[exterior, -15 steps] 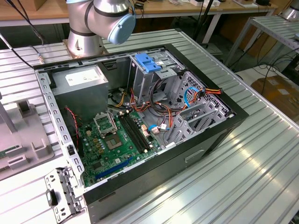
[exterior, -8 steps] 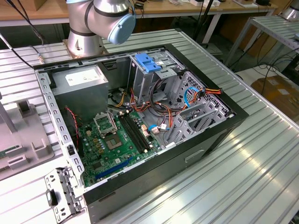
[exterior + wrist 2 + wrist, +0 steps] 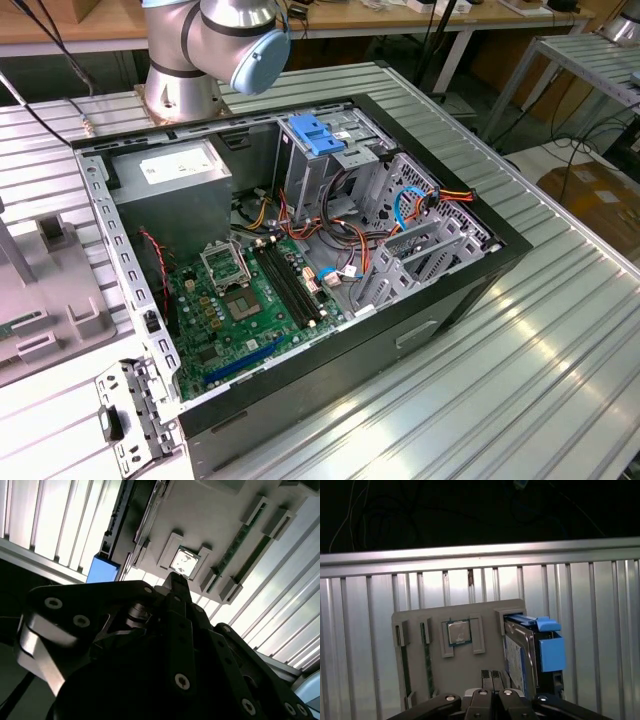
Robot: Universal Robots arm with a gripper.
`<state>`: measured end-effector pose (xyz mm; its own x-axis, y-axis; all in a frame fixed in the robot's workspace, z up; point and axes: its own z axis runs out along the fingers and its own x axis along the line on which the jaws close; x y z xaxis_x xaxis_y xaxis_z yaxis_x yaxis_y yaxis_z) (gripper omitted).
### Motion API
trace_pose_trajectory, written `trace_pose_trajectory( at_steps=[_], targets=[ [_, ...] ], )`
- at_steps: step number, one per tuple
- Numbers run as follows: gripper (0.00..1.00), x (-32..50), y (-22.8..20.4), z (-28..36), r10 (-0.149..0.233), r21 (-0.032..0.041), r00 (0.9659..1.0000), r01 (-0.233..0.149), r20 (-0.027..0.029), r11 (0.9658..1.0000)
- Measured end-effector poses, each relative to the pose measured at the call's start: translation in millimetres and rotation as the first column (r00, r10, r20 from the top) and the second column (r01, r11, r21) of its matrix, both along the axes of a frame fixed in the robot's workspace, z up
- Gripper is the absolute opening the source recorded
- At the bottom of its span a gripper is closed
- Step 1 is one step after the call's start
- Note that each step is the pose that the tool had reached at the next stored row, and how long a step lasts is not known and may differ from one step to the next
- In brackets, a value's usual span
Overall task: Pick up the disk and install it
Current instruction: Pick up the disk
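Disk on edge in holder's end slot, closed jaws clear.

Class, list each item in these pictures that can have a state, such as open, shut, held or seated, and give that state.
computer case: open, side panel off, lying on its side.
disk: standing on edge in the grey holder, not gripped.
claw: shut, empty, close to the holder.
processor chip: lying flat in the holder's recess.
memory slots: empty.
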<state>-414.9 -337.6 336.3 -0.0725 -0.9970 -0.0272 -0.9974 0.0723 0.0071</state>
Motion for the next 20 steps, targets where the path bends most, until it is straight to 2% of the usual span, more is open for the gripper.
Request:
trace_pose_trajectory(
  at_steps=[3, 8, 9, 10, 14, 20],
  targets=[
    [0.11, 0.0, 0.0, 0.0, 0.002, 0.0, 1.0, -0.002, 0.0, 1.0],
    [0.42, 0.0, 0.0, 0.0, 0.005, 0.0, 1.0, -0.005, 0.0, 1.0],
    [0.42, 0.0, 0.0, 0.0, 0.006, 0.0, 1.0, -0.006, 0.0, 1.0],
    [0.48, 0.0, 0.0, 0.0, 0.007, 0.0, 1.0, -0.007, 0.0, 1.0],
    [0.48, 0.1, 0.6, 0.0, 0.008, 0.0, 1.0, -0.008, 0.0, 1.0],
    [0.48, 0.0, 12.7, 0.0, 0.008, 0.0, 1.0, -0.008, 0.0, 1.0]
  ],
)
